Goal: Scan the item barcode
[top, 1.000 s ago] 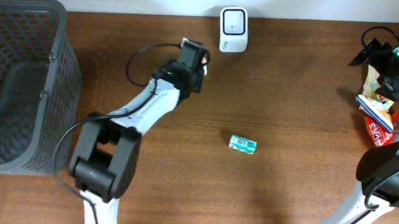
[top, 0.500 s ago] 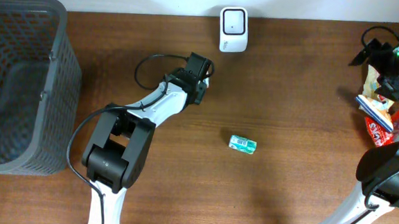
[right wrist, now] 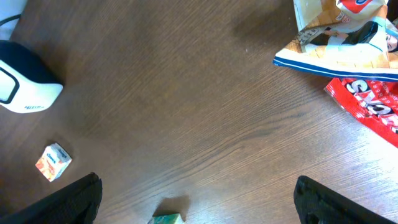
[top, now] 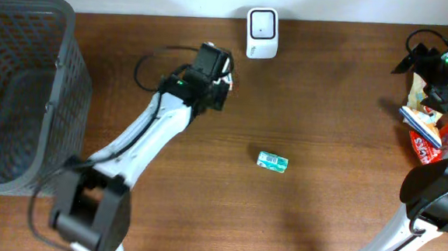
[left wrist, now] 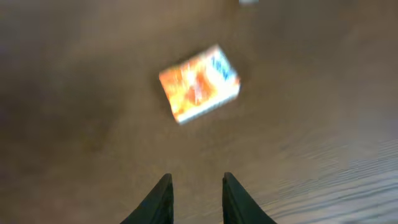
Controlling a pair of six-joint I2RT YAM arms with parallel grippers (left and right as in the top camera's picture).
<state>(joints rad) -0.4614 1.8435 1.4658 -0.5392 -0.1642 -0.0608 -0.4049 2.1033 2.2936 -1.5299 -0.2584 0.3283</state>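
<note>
A small orange-and-white box (left wrist: 199,83) lies flat on the brown table, blurred, just ahead of my left gripper (left wrist: 196,186). Its jaws stand slightly apart with nothing between them. The right wrist view shows the same box (right wrist: 53,162) a short way in front of the white scanner (right wrist: 25,87). From overhead the scanner (top: 262,23) stands at the back edge, and my left arm hides the box. A small green packet (top: 272,161) with a white label lies mid-table. My right gripper (right wrist: 196,186) hangs wide open and empty, high at the far right.
A dark mesh basket (top: 67,22) fills the left end of the table. Several snack packets (top: 425,126) are heaped at the right edge under my right arm, and they also show in the right wrist view (right wrist: 348,50).
My left arm has swung, with its elbow now lower left and its gripper drawn slightly back to the left. The right arm and the green packet have not moved.
</note>
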